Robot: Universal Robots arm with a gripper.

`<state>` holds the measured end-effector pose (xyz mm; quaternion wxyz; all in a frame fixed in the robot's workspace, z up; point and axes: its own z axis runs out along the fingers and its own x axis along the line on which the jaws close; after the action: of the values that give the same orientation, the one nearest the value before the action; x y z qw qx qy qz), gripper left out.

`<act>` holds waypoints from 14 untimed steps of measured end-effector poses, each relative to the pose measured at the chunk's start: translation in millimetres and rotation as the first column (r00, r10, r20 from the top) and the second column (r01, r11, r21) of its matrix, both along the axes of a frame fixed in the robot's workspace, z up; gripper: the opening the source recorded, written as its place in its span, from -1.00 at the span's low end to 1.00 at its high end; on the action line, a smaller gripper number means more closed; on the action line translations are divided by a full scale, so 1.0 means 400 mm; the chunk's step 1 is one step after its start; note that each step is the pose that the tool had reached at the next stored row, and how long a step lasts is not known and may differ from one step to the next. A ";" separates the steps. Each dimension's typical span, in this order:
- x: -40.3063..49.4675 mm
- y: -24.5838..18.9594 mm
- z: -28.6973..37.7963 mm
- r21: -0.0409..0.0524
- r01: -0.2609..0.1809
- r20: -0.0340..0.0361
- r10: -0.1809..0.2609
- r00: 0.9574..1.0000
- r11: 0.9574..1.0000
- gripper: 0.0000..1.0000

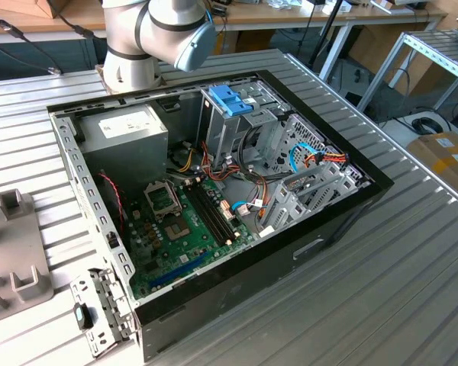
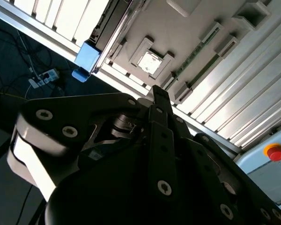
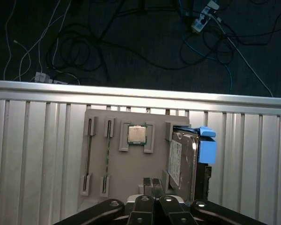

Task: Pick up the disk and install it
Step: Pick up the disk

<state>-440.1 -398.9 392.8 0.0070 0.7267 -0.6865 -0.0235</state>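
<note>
The disk (image 3: 179,161) is a dark-grey drive with a white label and a light-blue carrier rail (image 3: 206,146). It stands on its edge in a slot at one side of a grey parts tray (image 3: 98,159). In the second wrist view the disk's blue rail (image 2: 88,60) shows at the tray's edge. My gripper (image 3: 152,183) hovers above the tray's near edge, beside the disk and apart from it. Its fingers (image 2: 158,101) are shut together with nothing between them. The open computer case (image 1: 214,191) sits in the middle of the table.
The tray also holds a processor chip (image 3: 136,135) and memory sticks (image 3: 88,157). In the case, a deeper-blue latch (image 1: 230,99) tops a metal cage, with cables and a motherboard (image 1: 183,221) around it. A red button (image 2: 275,152) is on a box. Cables lie on the floor.
</note>
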 end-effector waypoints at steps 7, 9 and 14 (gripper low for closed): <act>0.000 0.000 0.000 0.000 -0.026 0.000 0.026 1.000 1.000 -0.79; 0.000 0.000 0.000 0.000 -0.031 0.000 0.031 1.000 1.000 -0.79; 0.000 0.000 0.000 0.000 -0.046 0.000 0.046 0.999 0.999 -0.79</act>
<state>-440.1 -399.0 392.8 0.0075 0.7423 -0.6697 -0.0234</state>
